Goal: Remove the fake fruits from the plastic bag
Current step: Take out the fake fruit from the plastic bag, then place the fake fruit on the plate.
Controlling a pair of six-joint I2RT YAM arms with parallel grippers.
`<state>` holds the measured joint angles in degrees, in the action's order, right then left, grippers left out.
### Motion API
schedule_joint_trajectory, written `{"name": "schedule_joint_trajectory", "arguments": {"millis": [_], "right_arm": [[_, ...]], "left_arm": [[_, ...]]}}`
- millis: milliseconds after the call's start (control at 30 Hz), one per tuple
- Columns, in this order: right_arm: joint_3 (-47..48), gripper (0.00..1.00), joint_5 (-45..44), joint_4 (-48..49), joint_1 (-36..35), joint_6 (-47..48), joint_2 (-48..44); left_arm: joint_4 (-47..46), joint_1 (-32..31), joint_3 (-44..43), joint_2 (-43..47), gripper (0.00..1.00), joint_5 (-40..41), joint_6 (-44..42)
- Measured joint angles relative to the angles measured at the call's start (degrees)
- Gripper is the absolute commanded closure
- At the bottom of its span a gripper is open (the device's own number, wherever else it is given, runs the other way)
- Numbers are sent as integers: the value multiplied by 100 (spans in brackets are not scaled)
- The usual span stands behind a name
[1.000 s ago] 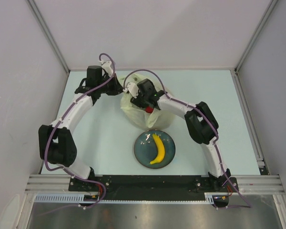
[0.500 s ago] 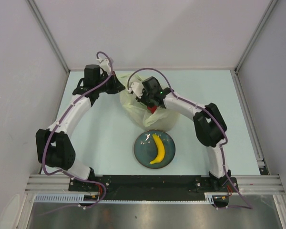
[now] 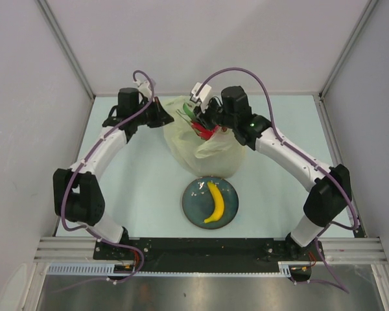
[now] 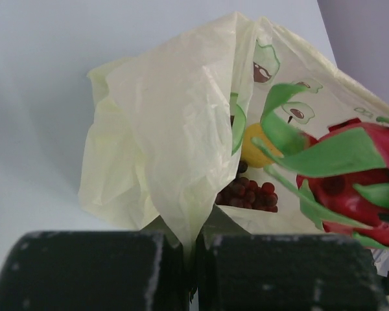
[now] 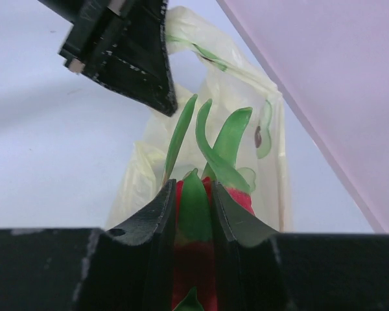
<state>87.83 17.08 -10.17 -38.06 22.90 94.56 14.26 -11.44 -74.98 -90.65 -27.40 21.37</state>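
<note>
Fake fruits are partly out. The banana [image 3: 215, 202] lies on the plate [image 3: 193, 208] near our bases. The dragon fruit [image 5: 194, 220] hangs at the open mouth of the plastic bag [image 3: 211, 155], which sits just beyond the plate. The fruit is not yet clear of the film. Inside the bag we see the lemon [image 4: 254, 148] and the grape bunch [image 4: 247, 194].

We judge the step in hand to be lifting the dragon fruit away from the bag. Our right gripper [image 5: 193, 194] is clamped on its red body, jaws parted only by the fruit between them, with the green leaf tips poking out past the fingertips. Our left gripper [image 4: 193, 256] is pinched together on a fold of the bag's rim, holding the mouth up and open on its left side.

Next, we reckon, the right arm must carry the fruit over to the plate, set it beside the banana and let go without snagging the thin film. The left should hold its pinch so that the lemon and grapes can be reached.
</note>
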Motion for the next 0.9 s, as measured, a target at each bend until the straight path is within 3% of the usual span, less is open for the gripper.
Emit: {"name": "schedule_joint_trajectory", "arguments": {"millis": [333, 567, 900], "right_arm": [[245, 100, 173, 15, -348, -673, -44], [181, 100, 402, -166, -1270, -538, -619], [-732, 100, 662, -949, -1574, -197, -1239]], "left_arm": [[94, 131, -861, -455, 100, 603, 116], [208, 520, -1733, -535, 100, 1338, 9], [302, 645, -848, 164, 100, 1668, -107]]}}
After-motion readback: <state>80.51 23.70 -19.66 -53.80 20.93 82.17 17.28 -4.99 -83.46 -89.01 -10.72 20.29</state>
